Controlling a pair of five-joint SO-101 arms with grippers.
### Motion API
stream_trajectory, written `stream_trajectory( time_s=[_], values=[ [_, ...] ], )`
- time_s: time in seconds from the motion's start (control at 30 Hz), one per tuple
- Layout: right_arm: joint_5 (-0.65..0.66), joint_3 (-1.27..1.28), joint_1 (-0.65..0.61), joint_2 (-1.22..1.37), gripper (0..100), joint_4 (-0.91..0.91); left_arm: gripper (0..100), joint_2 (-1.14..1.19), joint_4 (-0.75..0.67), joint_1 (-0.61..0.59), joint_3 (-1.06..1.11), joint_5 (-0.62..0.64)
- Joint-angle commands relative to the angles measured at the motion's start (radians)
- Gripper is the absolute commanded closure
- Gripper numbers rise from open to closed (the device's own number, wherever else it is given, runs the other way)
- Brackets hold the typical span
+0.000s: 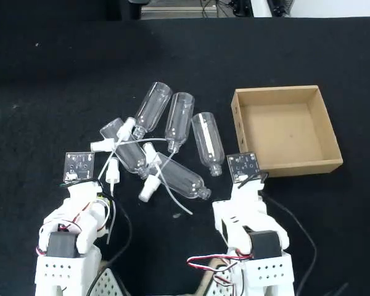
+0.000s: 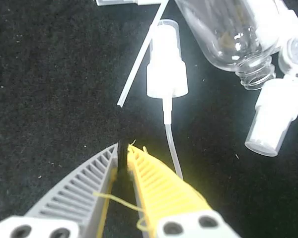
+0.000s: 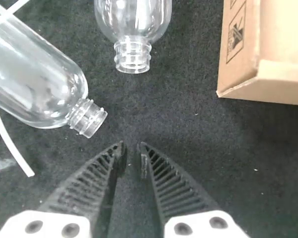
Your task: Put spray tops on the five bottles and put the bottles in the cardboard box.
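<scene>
Several clear bottles lie in a loose pile mid-table, among them one (image 1: 153, 106) at the back and one (image 1: 179, 176) at the front. White spray tops (image 1: 113, 169) with thin tubes lie mixed among them. The cardboard box (image 1: 330, 126) stands to the right with nothing in it. My left gripper (image 2: 123, 148) is shut with nothing in it, just short of a loose spray top (image 2: 166, 69) whose tube runs past the yellow finger. My right gripper (image 3: 131, 148) is shut on nothing, close to two open bottle necks (image 3: 87, 116) (image 3: 132, 57).
The box's near corner (image 3: 268, 49) stands beside the right gripper. A second spray top (image 2: 273, 119) and a bottle neck (image 2: 256, 74) lie off to the side of the left gripper. Both arm bases (image 1: 68, 259) (image 1: 259, 253) sit at the front edge on a black cloth.
</scene>
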Motion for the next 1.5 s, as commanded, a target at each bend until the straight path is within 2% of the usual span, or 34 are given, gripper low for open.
stream_trajectory(
  time_s=[0.0,0.1,0.17,0.33,0.43,0.63,0.8,0.87,1.03,1.23,1.37,1.47],
  values=[
    [0.002,0.001,0.011,-0.097,98.7,-0.003,97,-0.005,0.006,0.021,0.022,-0.003],
    [0.005,-0.004,0.015,-0.097,98.6,-0.086,97,-0.005,0.006,0.021,0.022,-0.003],
    [0.055,-0.012,0.015,-0.097,98.6,-0.173,97,-0.005,0.006,0.021,0.022,-0.003],
    [0.414,-0.053,0.015,-0.097,98.6,-0.356,97,-0.005,0.006,0.021,0.022,-0.003],
    [0.519,-0.124,0.009,-0.097,98.6,-0.41,97,-0.005,0.006,0.021,0.022,-0.005],
    [0.463,-0.343,-0.011,-0.05,96.1,-0.443,97,-0.005,0.006,0.013,0.022,-0.006],
    [0.454,-0.484,-0.064,0.206,84.9,-0.442,97,-0.005,0.006,0.013,0.022,-0.006],
    [0.397,-0.535,-0.094,0.328,83.9,-0.428,97,-0.005,0.006,0.013,0.022,-0.006],
    [0.351,-0.641,-0.264,0.595,83.7,-0.324,97,-0.005,0.006,0.013,0.022,-0.008],
    [0.347,-0.714,-0.453,0.903,82.3,-0.304,97,-0.005,0.006,0.013,0.022,-0.008],
    [0.345,-0.763,-0.514,1.059,73.0,-0.302,97,-0.005,0.006,0.013,0.022,-0.008],
    [0.347,-0.794,-0.52,1.142,70.4,-0.307,97,-0.005,0.02,0.013,0.022,-0.008]
  ],
)
